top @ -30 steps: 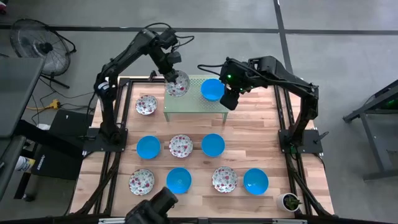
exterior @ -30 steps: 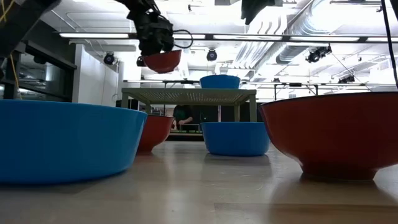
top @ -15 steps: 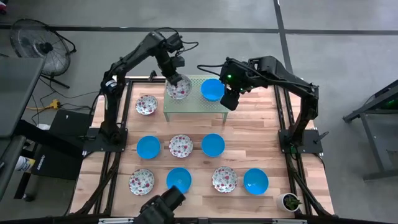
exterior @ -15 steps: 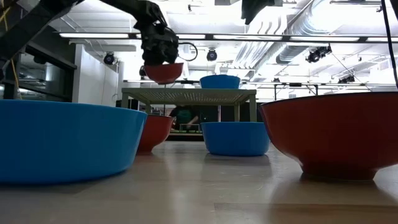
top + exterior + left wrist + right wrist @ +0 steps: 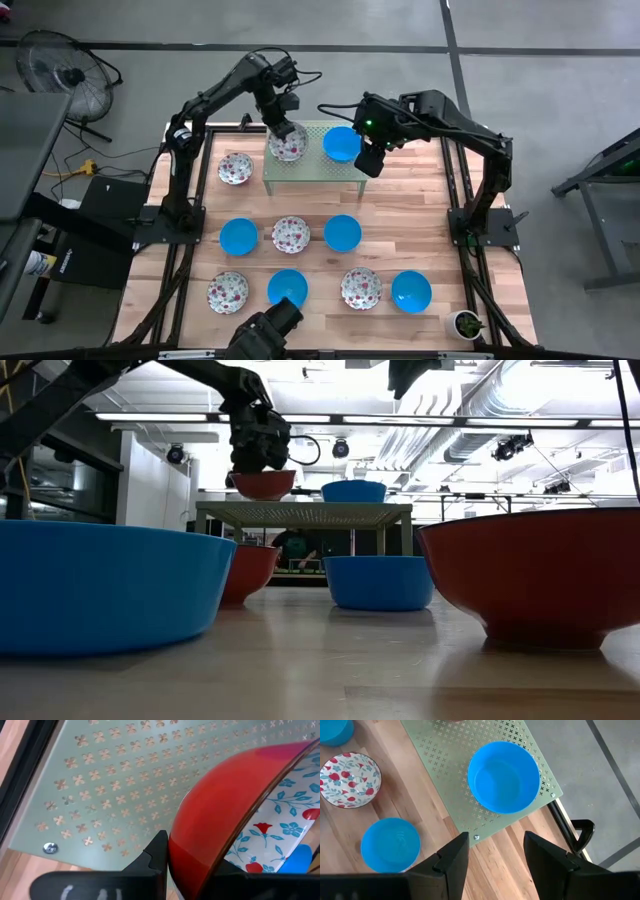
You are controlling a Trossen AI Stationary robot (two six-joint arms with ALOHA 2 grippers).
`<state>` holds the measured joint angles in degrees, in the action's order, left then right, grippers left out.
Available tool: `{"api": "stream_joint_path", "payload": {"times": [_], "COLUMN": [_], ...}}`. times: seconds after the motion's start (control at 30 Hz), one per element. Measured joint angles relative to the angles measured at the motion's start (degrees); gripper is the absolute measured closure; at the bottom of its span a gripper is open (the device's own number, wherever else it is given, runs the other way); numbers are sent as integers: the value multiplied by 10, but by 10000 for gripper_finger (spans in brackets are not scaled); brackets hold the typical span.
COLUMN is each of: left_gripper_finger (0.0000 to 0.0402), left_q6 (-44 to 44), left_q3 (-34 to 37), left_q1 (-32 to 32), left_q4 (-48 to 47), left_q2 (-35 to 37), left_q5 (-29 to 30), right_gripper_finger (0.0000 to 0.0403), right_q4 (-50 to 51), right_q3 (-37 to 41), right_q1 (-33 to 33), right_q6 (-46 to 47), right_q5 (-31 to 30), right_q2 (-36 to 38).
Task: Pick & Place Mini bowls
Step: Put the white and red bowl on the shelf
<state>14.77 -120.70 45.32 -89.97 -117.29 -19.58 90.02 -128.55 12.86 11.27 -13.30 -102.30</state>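
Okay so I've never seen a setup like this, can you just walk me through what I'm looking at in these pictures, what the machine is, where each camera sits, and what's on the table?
This is a robot with two dark arms at a wooden table. One camera looks straight down, one sits at table-top height, and one rides on each wrist.

On the table lie small bowls, some blue, some white with red flowers, for example a blue bowl and a floral bowl. At the far end stands a pale green perforated rack.

The left gripper is shut on the rim of a floral bowl, red outside, holding it low over the rack; whether it touches cannot be told. The right gripper waits open near another blue bowl sitting on the rack.
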Motion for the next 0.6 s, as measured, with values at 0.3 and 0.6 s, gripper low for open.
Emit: {"api": "stream_joint_path", "payload": {"times": [0.3,0.6], "left_gripper_finger": [379,379], "left_q6": [0,-1], "left_q3": [0,0], "left_q1": [0,0], "left_q4": [0,0], "left_q2": [0,0], "left_q5": [-6,-12], "right_gripper_finger": [226,226], "right_q4": [0,-1], "right_q3": [0,0], "right_q1": [0,0], "right_q6": [-3,-3], "right_q5": [0,0], "right_q2": [0,0]}}
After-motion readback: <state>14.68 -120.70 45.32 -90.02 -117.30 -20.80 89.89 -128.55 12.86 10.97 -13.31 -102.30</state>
